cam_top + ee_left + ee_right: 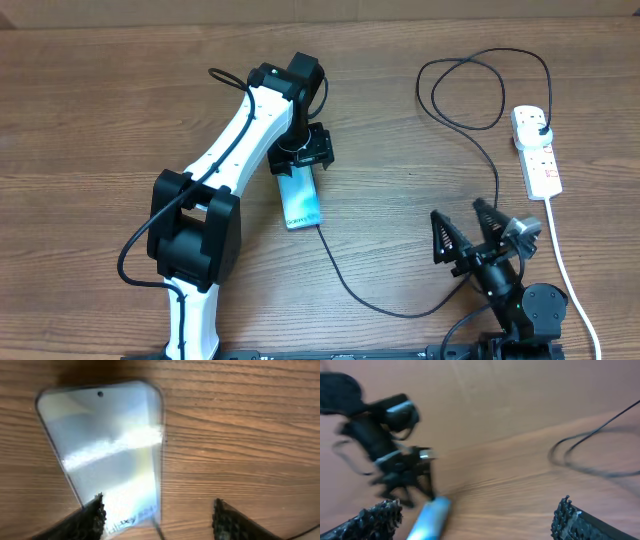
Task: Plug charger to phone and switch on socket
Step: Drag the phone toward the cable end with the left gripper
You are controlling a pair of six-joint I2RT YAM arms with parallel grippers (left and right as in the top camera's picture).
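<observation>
Where the phone lies: the phone (298, 203) is flat on the desk (100, 100) near its middle, screen up and glowing pale blue, long sides running from far edge to near edge with a slight tilt.
Phone, left wrist view: the phone (107, 455) fills the left half, with blurred dark lettering at its near short edge.
Charger: the charger (337, 265) is a thin black cable that meets the phone's near short edge. It sags toward the near edge, climbs on the right and loops near the far edge. Whether the tip is seated in the phone I cannot tell.
Plug: its white plug (540, 125) sits in the far end of the socket.
Socket: the socket (535, 150) lies close to the right edge, toward the far right corner. The white cord (570, 275) trails to the near edge. The switch position is too small to read.
Left gripper: the left gripper (303, 160) (159, 520) hangs over the phone's far end, jaws spread wide and empty. One finger is above the screen, the other above bare desk.
Right gripper: the right gripper (468, 232) (475, 520) is close to the near edge, right of the phone and well apart from it, jaws wide apart with nothing between them.
Right wrist view: blurred, with the phone (431, 519) as a blue streak.
</observation>
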